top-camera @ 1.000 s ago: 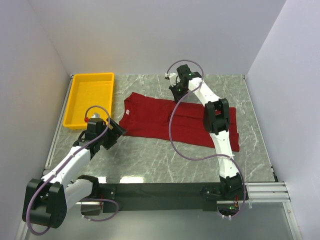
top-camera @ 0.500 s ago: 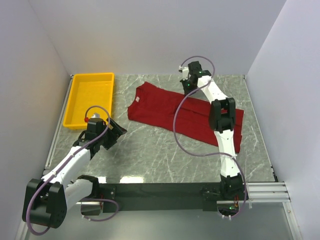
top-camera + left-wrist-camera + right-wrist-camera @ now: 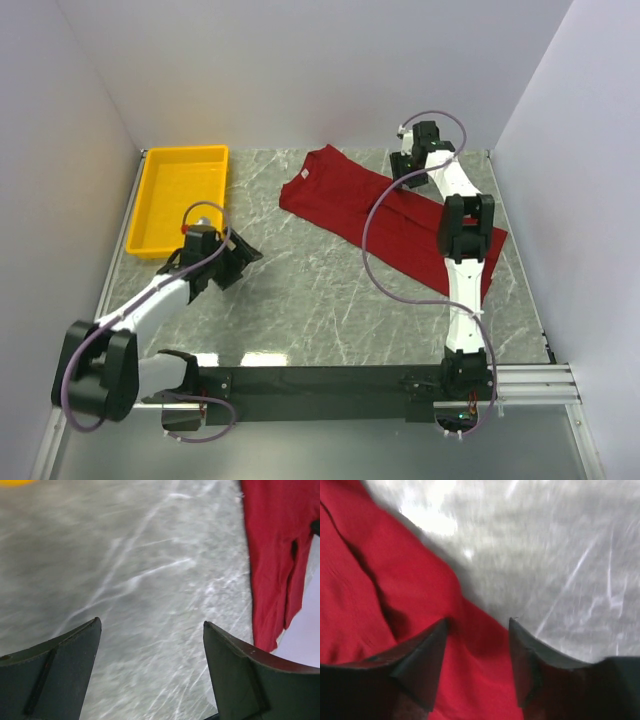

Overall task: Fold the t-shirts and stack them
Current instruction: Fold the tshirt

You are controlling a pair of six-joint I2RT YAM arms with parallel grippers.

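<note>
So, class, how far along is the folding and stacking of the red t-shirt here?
Done: little; the t-shirt lies stretched out diagonally, creased, not a compact fold. In hand: the right gripper stands open over its edge, holding nothing; the left gripper hangs open above the table, away from the cloth. Left: the folding and stacking.

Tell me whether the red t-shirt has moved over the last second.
Yes. The t-shirt has slid to the right and upward in the overhead view. Its collar end now lies clearly farther from the yellow tray, which has stayed put.
</note>
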